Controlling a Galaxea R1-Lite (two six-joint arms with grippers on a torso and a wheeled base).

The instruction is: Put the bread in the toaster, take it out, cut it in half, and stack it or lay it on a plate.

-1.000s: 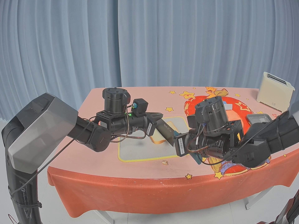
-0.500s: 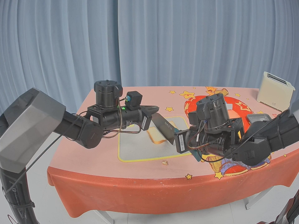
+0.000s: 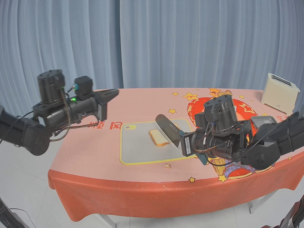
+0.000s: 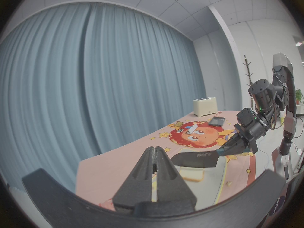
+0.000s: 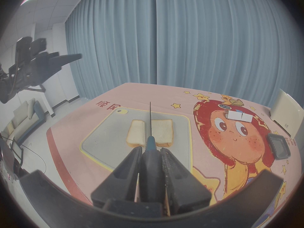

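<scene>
Right gripper point(image 5: 150, 150) is clamped on the teal handle of the knife point(image 5: 150, 117), with the blade projecting straight ahead of the fingertips. Bread point(image 5: 163, 132), one toasted slice, lies flat on the cutting board point(image 5: 104, 140), just ahead of this gripper and beneath the blade. Left gripper point(image 3: 113, 93), fingers pressed together on nothing, hangs well apart, beyond the board's far end. Handling, as judged: the slice is light, dry-crusted and crumbly, and apt to slide under a blade, so take it gently by opposite crust edges. Right wrist view shows the blade edge-on over the slice's midline. Head view shows its broad face, which hides part of the slice. Whether the slice is already parted cannot be told.
</scene>
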